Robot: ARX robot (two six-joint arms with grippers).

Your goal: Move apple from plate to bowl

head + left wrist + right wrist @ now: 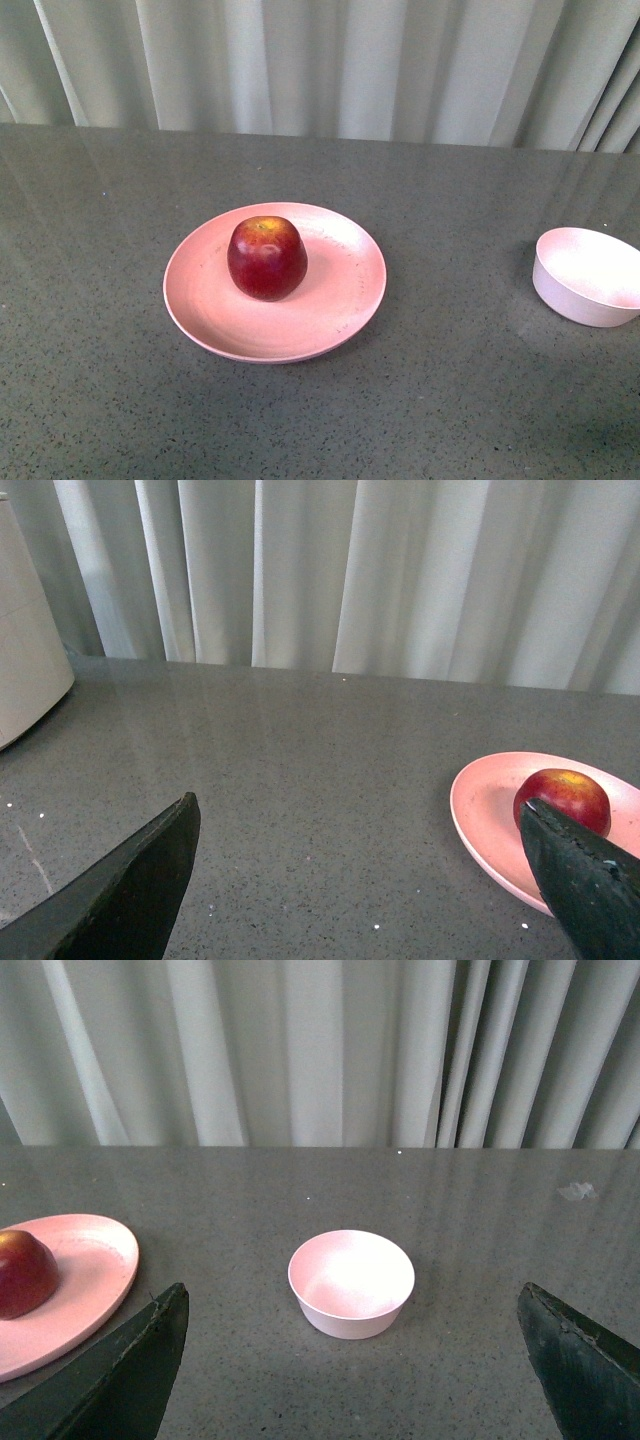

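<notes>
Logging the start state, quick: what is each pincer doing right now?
Left pincer: open, holding nothing.
Right pincer: open, holding nothing.

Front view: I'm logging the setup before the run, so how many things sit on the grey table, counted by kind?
Fruit: 1, the glossy dark red apple
Plates: 1, the wide, shallow salmon-pink plate
Bowls: 1, the small, deep pale pink bowl
Total: 3
</notes>
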